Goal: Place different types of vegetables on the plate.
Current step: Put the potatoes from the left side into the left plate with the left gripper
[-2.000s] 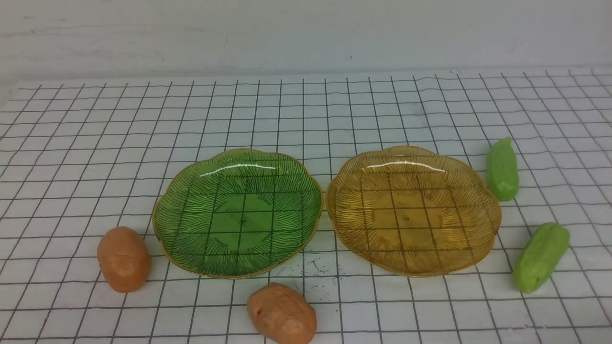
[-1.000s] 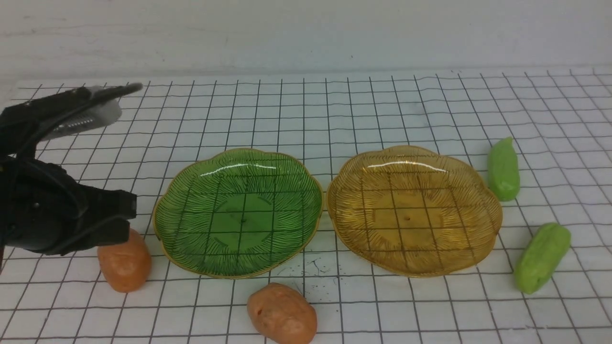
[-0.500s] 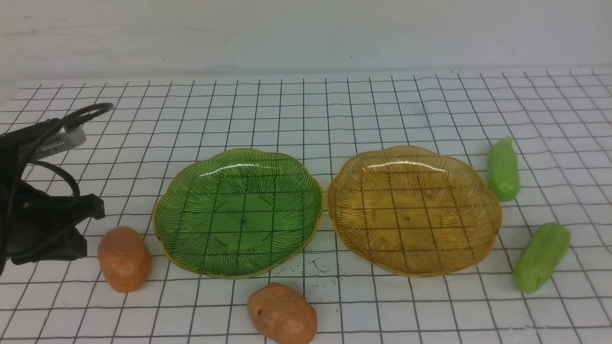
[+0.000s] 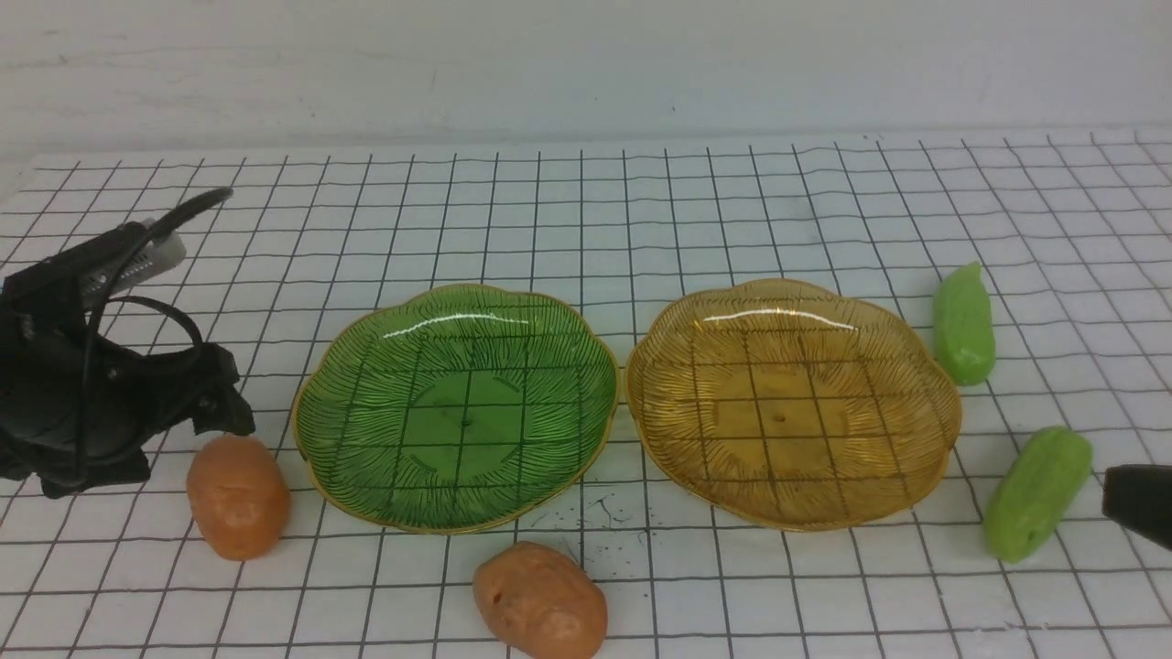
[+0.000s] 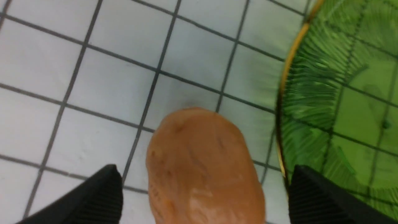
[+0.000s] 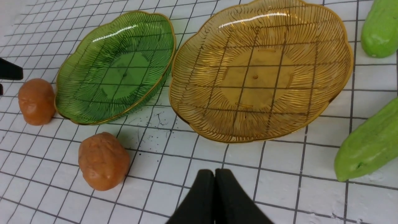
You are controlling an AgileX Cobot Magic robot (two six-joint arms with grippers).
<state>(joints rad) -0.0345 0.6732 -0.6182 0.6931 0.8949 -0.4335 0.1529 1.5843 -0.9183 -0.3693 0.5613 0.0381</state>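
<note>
We are at the very start: both plates are bare. The green plate (image 4: 455, 407) and the amber plate (image 4: 792, 403) sit side by side on the gridded mat (image 4: 586, 210), with their rims almost touching. All four vegetables lie on the mat.

With twelve o'clock pointing away from us, the left potato (image 4: 238, 496) lies at eight o'clock of the green plate, just beside its rim. The front potato (image 4: 540, 601) lies at five o'clock of the same plate, near it. The far cucumber (image 4: 962, 323) lies at two o'clock of the amber plate, just off its rim, and the near cucumber (image 4: 1036, 492) lies at four o'clock, a little apart.

Our left gripper (image 5: 203, 193) hangs over the left potato with its jaws spread wide. One finger is on each side of the potato, and in the wrist view neither touches it. Our right gripper (image 6: 215, 177) has its fingers pressed together on nothing and sits at three o'clock of the near cucumber, just beside it.

We judge the step in hand to be the first pick, with the grasp not yet made. Everything is left to do: four picks and four placements. We cannot tell which plate is meant for which kind.
</note>
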